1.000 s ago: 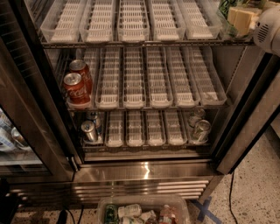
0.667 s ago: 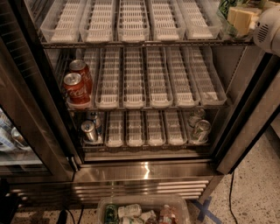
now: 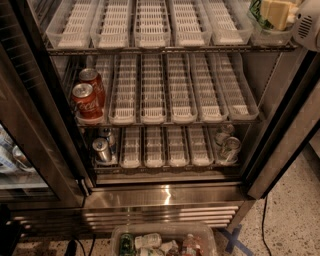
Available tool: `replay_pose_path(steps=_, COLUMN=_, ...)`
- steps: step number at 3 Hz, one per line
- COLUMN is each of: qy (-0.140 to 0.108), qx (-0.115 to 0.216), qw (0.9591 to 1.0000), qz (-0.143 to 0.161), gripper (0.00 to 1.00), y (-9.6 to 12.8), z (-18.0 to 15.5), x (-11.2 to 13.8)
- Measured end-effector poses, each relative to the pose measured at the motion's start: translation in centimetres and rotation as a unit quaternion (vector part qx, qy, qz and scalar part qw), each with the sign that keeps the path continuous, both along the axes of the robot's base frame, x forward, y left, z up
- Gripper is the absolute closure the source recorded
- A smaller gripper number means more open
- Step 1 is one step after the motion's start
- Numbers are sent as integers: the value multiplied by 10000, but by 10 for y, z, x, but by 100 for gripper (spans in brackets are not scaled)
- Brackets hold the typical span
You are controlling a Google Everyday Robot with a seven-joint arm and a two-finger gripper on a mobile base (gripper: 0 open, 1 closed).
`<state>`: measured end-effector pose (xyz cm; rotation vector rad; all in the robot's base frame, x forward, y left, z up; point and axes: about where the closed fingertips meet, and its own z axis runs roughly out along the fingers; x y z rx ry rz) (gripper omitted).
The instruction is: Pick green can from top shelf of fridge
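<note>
Open fridge [image 3: 165, 195], speckled floor [image 3: 295, 210] below. Upper right: claw [image 3: 274, 13] at top shelf [image 3: 150, 49] beside green can [image 3: 256, 9]; whether closed, cannot tell.

Illumination: dim and warm, falling from above and in front of the fridge [image 3: 165, 197]. Glare: one bright specular patch on its steel sill, with lesser highlights on the red cans [image 3: 87, 102]. Shadows: deep along the left door frame and in the lower left corner. The gripper [image 3: 279, 12], in the upper right corner at the top shelf [image 3: 150, 49], is brightly lit.
</note>
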<state>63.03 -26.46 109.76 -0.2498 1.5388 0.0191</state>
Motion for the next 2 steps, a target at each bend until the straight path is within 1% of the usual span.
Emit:
replay_pose_path(steps=1, qy=-144, qx=-57, qw=9997, qz=203, gripper=100, y=7, z=24, x=-5)
replay_pose_path(steps=2, qy=-144, qx=-57, qw=9997, qz=203, gripper=100, y=7, z=24, x=-5)
